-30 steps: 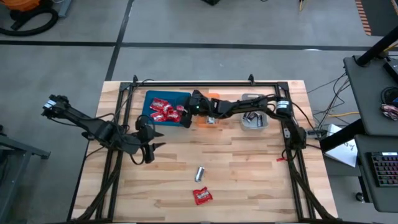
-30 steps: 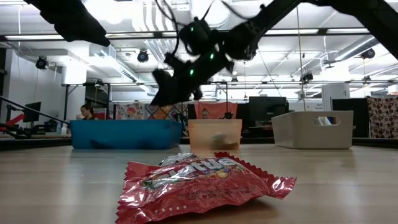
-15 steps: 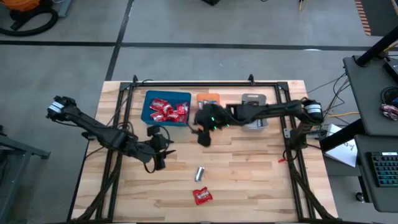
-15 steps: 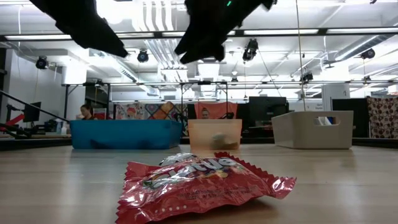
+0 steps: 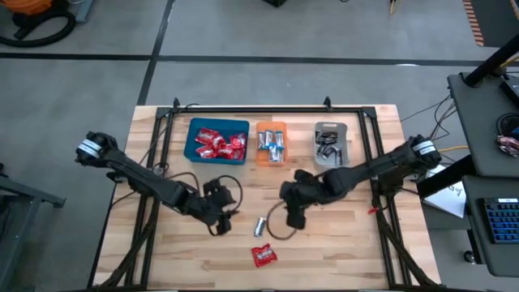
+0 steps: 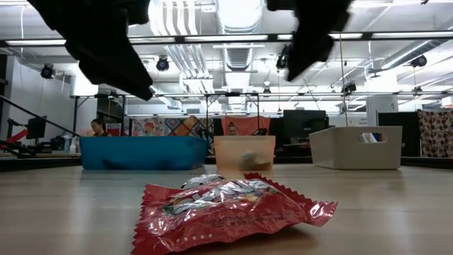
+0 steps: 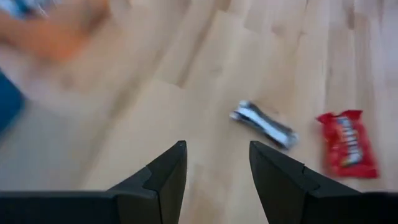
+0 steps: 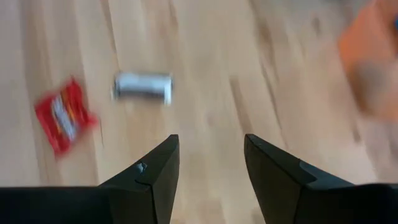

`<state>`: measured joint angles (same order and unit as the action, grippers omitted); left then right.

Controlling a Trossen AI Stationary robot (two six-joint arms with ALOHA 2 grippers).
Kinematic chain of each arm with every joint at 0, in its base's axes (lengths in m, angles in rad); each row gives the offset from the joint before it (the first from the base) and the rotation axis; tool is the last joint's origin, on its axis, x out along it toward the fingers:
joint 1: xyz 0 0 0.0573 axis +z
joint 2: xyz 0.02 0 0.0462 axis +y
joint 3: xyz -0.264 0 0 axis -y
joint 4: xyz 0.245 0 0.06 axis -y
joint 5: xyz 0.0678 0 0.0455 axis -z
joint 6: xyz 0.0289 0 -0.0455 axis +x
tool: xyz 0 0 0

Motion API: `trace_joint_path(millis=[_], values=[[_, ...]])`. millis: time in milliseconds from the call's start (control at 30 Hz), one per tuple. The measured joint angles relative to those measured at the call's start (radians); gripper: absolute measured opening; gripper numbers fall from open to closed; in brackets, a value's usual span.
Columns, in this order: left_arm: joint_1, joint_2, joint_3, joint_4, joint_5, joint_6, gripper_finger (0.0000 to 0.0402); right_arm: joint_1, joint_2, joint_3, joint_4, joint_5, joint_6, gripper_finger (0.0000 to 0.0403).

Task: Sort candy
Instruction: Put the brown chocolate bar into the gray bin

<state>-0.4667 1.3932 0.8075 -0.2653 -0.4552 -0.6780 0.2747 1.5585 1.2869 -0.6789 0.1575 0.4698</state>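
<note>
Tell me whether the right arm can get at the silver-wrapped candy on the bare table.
Probably yes. The right gripper hovers open just beside the silver-wrapped candy, which lies alone on bare wood; only the left gripper, closing in from the other side, might crowd it.

The silver candy lies between both arms' fingers (image 5: 220, 228).

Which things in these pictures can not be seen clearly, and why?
- Silver candy: high view, too small to read the wrapper; wrist views blurred.
- Red candy: hides the silver one in the low view.
- Trays' contents: low view, walls of the blue tray and grey tray hide them.
</note>
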Motion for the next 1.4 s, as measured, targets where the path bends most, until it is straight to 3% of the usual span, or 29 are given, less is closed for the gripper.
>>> trace_joint_path(millis=[233,567,800,1167,1400], values=[[-0.003,0.188,0.138,-0.026,0.103,-0.204,0.0158,0.071,-0.001,-0.001,-0.175,0.004,0.055,0.0169],[-0.004,0.404,0.348,-0.134,0.107,-0.263,0.0158,0.184,-0.001,-0.001,-0.215,0.004,0.079,0.0169],[-0.004,0.523,0.456,-0.271,0.088,-0.314,0.0161,0.259,-0.001,-0.001,-0.261,0.099,0.162,0.0169],[-0.005,0.663,0.681,-0.441,0.033,-0.301,0.0213,0.309,-0.001,-0.001,-0.293,0.113,0.228,0.0169],[-0.006,0.703,0.717,-0.477,0.030,-0.362,0.0256,0.335,-0.001,-0.001,-0.289,0.115,0.231,0.0169]])
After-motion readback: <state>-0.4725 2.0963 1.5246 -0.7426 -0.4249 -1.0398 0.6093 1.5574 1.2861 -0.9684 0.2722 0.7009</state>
